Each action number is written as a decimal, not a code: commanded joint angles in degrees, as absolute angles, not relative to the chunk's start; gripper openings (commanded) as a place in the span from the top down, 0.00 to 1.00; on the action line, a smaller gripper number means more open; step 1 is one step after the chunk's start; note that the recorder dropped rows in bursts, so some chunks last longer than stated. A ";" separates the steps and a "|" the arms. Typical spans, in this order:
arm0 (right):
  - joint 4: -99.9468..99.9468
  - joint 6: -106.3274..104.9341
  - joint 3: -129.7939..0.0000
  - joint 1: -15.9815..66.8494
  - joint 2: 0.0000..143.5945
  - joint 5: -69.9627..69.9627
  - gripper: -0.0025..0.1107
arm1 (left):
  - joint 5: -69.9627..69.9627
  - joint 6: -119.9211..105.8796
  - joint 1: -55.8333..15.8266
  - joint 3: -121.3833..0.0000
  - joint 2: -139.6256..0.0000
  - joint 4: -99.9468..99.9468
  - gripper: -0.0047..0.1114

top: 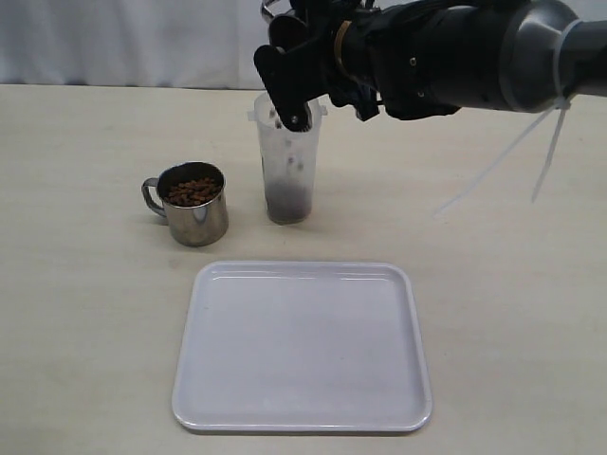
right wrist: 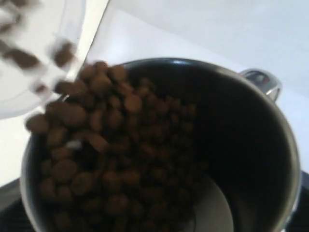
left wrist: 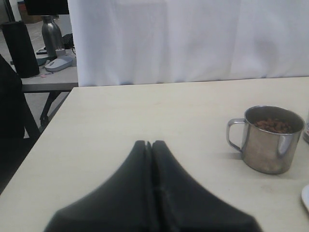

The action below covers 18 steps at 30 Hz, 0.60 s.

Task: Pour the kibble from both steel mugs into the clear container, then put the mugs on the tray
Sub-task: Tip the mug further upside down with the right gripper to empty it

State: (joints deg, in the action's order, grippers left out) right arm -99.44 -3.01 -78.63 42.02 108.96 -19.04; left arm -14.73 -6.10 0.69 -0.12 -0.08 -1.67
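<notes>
Above the container (top: 288,161), at the far middle of the table (top: 85,284), the right gripper (top: 294,71) clamps a tipped mug (right wrist: 241,140). Kibble (right wrist: 111,145) slides over its lip and drops into the container, where a dark layer sits at the bottom. Just left of the container stands the other mug (top: 193,204), upright, holding kibble, handle pointing left. Nearer lies the tray (top: 302,351). The left gripper (left wrist: 148,143) hovers over the table, well apart from that mug, jaws pressed together.

I work in a lab-like room: a plain bench (left wrist: 145,111) before a white curtain (left wrist: 193,38), beside it a desk (left wrist: 48,79) with a computer mouse (left wrist: 59,64) and steel bottle (left wrist: 50,31).
</notes>
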 commanded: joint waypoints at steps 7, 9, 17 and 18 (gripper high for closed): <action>-99.95 -5.37 -79.29 42.13 108.35 -19.40 0.94 | -14.06 -5.78 0.59 0.00 0.00 -1.58 0.96; -99.95 -6.30 -79.29 42.13 108.35 -19.39 0.94 | -14.06 -5.78 0.59 0.00 0.00 -1.58 0.96; -99.95 -6.63 -79.29 43.03 108.35 -19.85 0.94 | -14.06 -5.78 0.59 0.00 0.00 -1.58 0.96; -99.95 -6.63 -79.29 43.42 108.35 -19.99 0.94 | -14.06 -5.78 0.59 0.00 0.00 -1.58 0.96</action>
State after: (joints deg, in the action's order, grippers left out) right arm -99.44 -6.35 -78.63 42.51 108.96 -19.27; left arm -14.73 -6.10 0.69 -0.12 -0.08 -1.67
